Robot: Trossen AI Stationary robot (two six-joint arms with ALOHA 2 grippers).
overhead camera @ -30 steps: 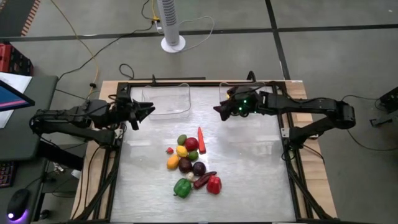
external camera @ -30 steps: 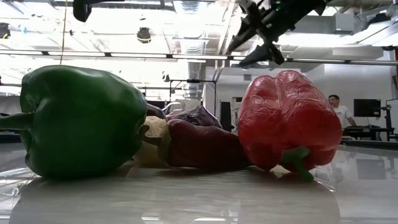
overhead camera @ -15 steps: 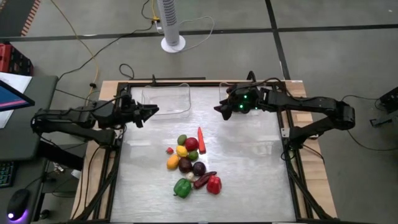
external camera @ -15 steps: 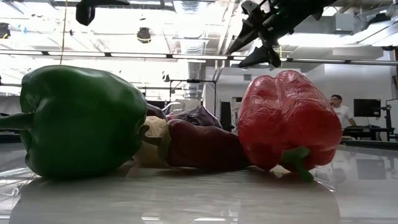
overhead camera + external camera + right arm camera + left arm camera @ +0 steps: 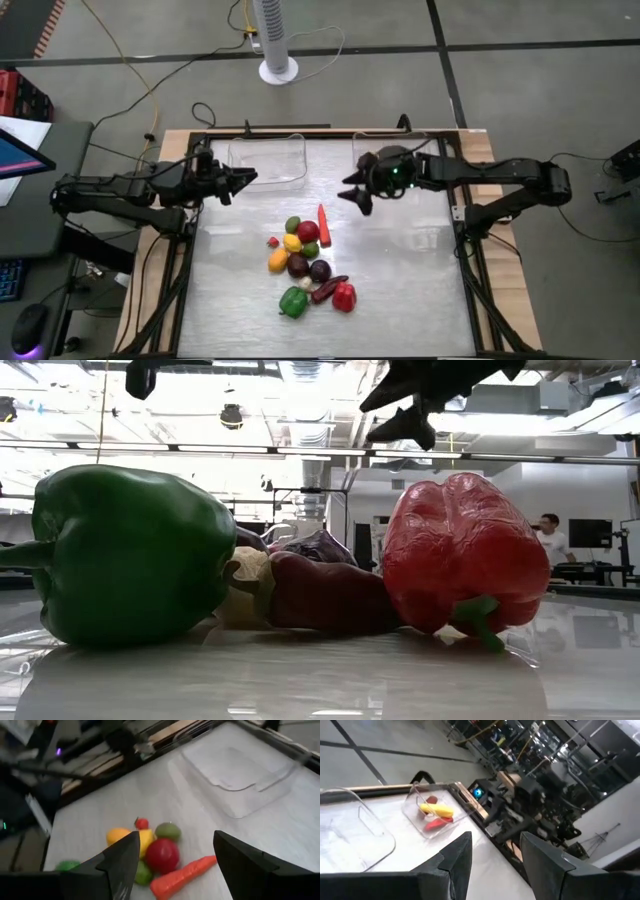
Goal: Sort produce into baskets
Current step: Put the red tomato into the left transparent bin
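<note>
The produce lies heaped at the table's middle [image 5: 305,262]: a carrot [image 5: 184,875], a red round piece [image 5: 162,855], yellow and green pieces, a green pepper [image 5: 130,555] and a red pepper [image 5: 465,550]. One clear basket [image 5: 268,160] stands at the far left, with nothing in it. The other basket [image 5: 420,797], at the far right, holds a yellow banana [image 5: 437,810] and red pieces. My left gripper [image 5: 248,178] hovers open beside the left basket. My right gripper [image 5: 352,195] hangs open between the right basket and the heap, above the table.
A black frame [image 5: 190,260] runs round the table. A white fan's base [image 5: 278,70] and cables lie on the floor beyond the far edge. Bare tabletop [image 5: 410,270] shows to the right of the heap. A person [image 5: 548,535] stands far off in the room.
My right gripper has come away from the right basket toward the near edge and the heap, and has rolled about its own axis, staying open.
</note>
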